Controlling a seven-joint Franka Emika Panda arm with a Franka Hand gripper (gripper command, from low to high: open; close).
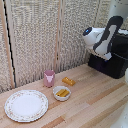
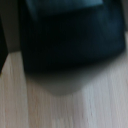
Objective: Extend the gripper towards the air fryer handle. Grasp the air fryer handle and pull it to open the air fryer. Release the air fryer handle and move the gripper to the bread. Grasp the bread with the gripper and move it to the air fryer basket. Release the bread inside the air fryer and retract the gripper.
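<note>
Bread (image 1: 68,81) loose beside bowl (image 1: 62,93), air fryer (image 1: 111,61) shut

I am seeing the wrist view blurring heavily: the air fryer (image 2: 70,40) is showing only as a dark mass, its handle not discernible. In the exterior view, the arm is covering much of the air fryer (image 1: 107,65), the right edge is cropping it, and the gripper is visible.

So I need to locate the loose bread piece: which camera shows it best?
The exterior view: the bread lies in plain sight on the table, beside the white bowl. The wrist view shows only the blurred black air fryer, no bread.
</note>
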